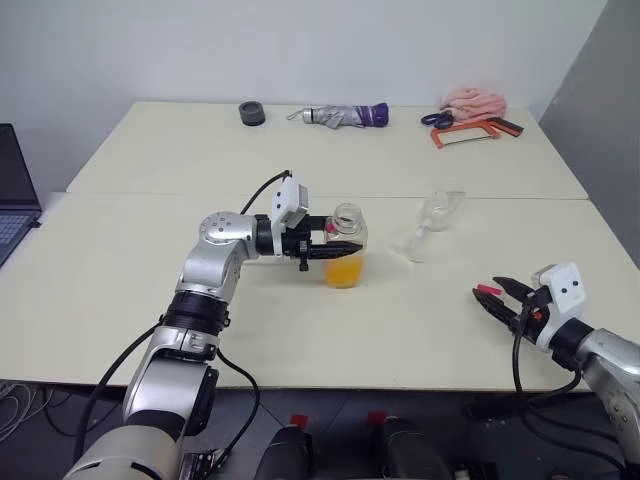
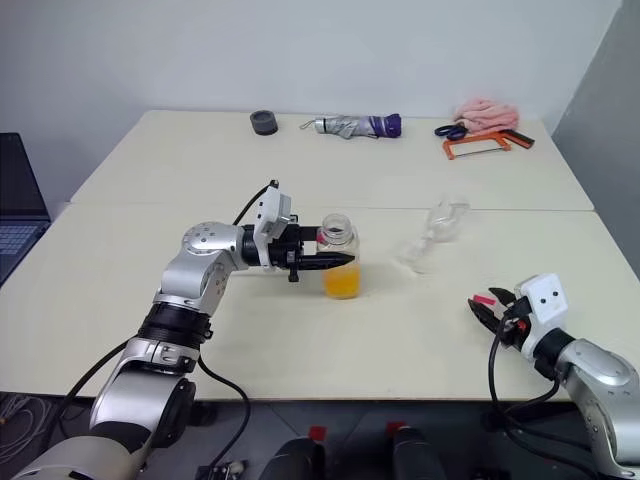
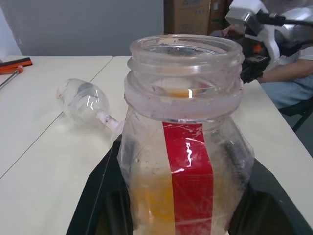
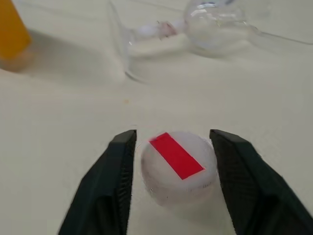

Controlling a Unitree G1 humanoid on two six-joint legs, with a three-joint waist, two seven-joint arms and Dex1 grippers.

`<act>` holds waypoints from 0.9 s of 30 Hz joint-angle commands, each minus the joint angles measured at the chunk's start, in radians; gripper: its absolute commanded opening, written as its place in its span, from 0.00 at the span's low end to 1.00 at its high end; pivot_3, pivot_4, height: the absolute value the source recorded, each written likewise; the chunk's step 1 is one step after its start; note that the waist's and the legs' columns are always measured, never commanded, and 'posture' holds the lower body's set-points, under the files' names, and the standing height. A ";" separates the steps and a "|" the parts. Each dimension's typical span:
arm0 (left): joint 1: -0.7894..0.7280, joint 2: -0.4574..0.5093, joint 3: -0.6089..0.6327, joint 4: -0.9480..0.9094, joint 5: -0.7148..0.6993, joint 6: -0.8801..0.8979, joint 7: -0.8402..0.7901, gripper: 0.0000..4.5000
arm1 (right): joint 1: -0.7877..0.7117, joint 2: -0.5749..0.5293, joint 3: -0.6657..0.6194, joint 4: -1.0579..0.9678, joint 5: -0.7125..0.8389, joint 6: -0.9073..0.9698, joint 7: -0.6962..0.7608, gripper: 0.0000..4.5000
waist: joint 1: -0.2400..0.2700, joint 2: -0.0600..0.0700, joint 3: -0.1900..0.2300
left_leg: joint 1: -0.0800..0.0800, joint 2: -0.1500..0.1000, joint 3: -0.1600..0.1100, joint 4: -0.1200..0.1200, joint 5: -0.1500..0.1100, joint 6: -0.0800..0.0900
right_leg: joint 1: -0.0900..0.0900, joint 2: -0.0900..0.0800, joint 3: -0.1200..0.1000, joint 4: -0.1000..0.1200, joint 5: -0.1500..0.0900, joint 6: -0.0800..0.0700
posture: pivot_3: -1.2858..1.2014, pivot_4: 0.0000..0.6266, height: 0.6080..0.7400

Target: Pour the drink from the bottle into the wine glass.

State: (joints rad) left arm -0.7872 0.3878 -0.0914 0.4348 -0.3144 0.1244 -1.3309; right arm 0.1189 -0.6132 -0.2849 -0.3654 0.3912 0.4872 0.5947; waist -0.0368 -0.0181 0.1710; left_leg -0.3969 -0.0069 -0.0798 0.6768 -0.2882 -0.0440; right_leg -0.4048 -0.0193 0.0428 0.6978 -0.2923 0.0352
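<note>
The clear bottle [image 1: 346,238], with its red label strip [image 3: 188,171] and no cap on its mouth, stands upright mid-table. The orange drink [image 1: 343,271] fills its lower part. My left gripper [image 1: 340,251] reaches level from the left and is shut on the bottle. The wine glass [image 1: 430,222] lies on its side to the right of the bottle, empty, and also appears beyond the bottle as the wine glass [image 3: 85,103]. Near the front right edge my right gripper [image 4: 173,136] stands open around the white cap with a red strip [image 4: 178,166]; there is a small gap at one finger.
Along the far edge lie a black roll [image 1: 252,113], a folded umbrella [image 1: 345,116], scissors [image 1: 436,119], an orange hacksaw [image 1: 470,133] and a pink cloth [image 1: 474,101]. A laptop [image 1: 15,200] sits far left. A person [image 3: 288,73] sits beyond the table.
</note>
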 commanded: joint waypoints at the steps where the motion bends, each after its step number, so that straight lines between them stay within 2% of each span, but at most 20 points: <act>1: -0.025 0.000 0.030 -0.021 -0.026 -0.003 0.012 0.40 | 0.008 -0.004 -0.004 0.005 -0.016 -0.063 0.022 0.85 | 0.002 0.000 0.000 | 0.000 0.000 0.000 0.000 0.000 0.000 | 0.000 0.000 0.000 0.000 0.000 0.000 | 0.52 0.24 1.00; 3: -0.022 0.006 0.039 -0.023 -0.027 0.000 0.025 0.40 | 0.016 -0.017 -0.008 0.007 -0.008 -0.069 0.052 1.00 | 0.004 0.000 0.000 | 0.000 0.000 0.000 0.000 0.000 0.000 | 0.000 -0.001 0.000 0.000 0.000 0.000 | 0.52 0.24 1.00; 8: -0.019 0.022 0.102 -0.016 -0.033 0.005 0.114 0.40 | -0.030 -0.079 -0.019 -0.049 0.044 -0.034 0.126 1.00 | 0.003 0.000 0.000 | 0.000 0.000 -0.001 0.000 0.000 0.000 | 0.000 -0.001 0.000 0.000 0.000 0.000 | 0.52 0.24 1.00; 12: -0.025 0.028 0.197 0.018 -0.018 -0.025 0.288 0.40 | -0.204 -0.103 0.106 -0.165 0.145 0.091 0.165 1.00 | -0.009 0.001 0.000 | 0.001 0.001 -0.001 0.000 0.000 0.000 | 0.000 0.000 0.001 0.000 0.000 0.000 | 0.52 0.24 1.00; 19: -0.038 0.061 0.311 0.150 0.051 -0.133 0.606 0.40 | -0.595 0.114 0.398 -0.076 0.083 0.157 0.075 1.00 | -0.010 0.000 0.000 | 0.000 0.001 -0.004 0.001 0.000 0.000 | 0.000 -0.001 -0.002 0.000 0.000 0.000 | 0.52 0.24 1.00; 24: -0.054 0.094 0.353 0.266 0.081 -0.196 0.752 0.40 | -0.758 0.256 0.524 0.077 -0.011 0.142 0.029 1.00 | -0.007 0.000 0.000 | -0.001 0.001 -0.005 0.001 0.001 -0.001 | -0.001 -0.005 -0.002 0.000 0.000 0.000 | 0.52 0.24 1.00; 27: -0.063 0.101 0.366 0.313 0.091 -0.223 0.813 0.40 | -0.801 0.291 0.562 0.133 -0.055 0.123 0.032 1.00 | 0.004 -0.001 0.000 | -0.003 0.000 -0.005 0.001 0.002 -0.004 | -0.002 -0.008 -0.003 0.000 0.000 0.000 | 0.52 0.24 1.00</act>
State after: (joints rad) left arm -0.8075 0.4727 0.2540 0.7551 -0.2288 -0.0564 -0.5500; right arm -0.6594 -0.3273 0.2713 -0.2304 0.3564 0.6363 0.6291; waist -0.0324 -0.0187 0.1712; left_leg -0.3996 -0.0077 -0.0847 0.6778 -0.2859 -0.0482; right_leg -0.4068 -0.0281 0.0394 0.6974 -0.2919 0.0349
